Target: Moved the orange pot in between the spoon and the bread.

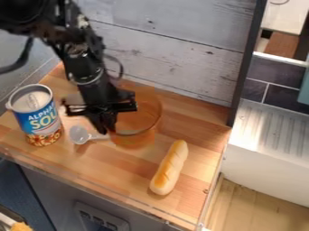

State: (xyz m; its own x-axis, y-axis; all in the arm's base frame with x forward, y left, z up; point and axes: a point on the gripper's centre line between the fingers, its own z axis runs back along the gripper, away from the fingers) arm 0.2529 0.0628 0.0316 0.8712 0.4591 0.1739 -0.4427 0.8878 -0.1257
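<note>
Between spoon (79, 135) and bread (170, 168): see-through orange pot (136, 137), right of the spoon, far and left of the bread. Black pincer (107, 129) hangs at the pot's left side, overlapping it from this angle. It's nearly closed; can't tell whether it has hold of the pot. Pot's tilt unclear too.

Spoon: bowl end left, handle running right toward the pot. Bread: lying lengthwise near to far, far end angled right, apart from the pot. Blue-labelled can (38, 118) upright at left on the wooden tabletop (202, 155), left of the spoon. Grey plank wall (175, 49) along the far side. Ribbed pale surface (265, 124) off to the right, past a dark post (246, 67).
</note>
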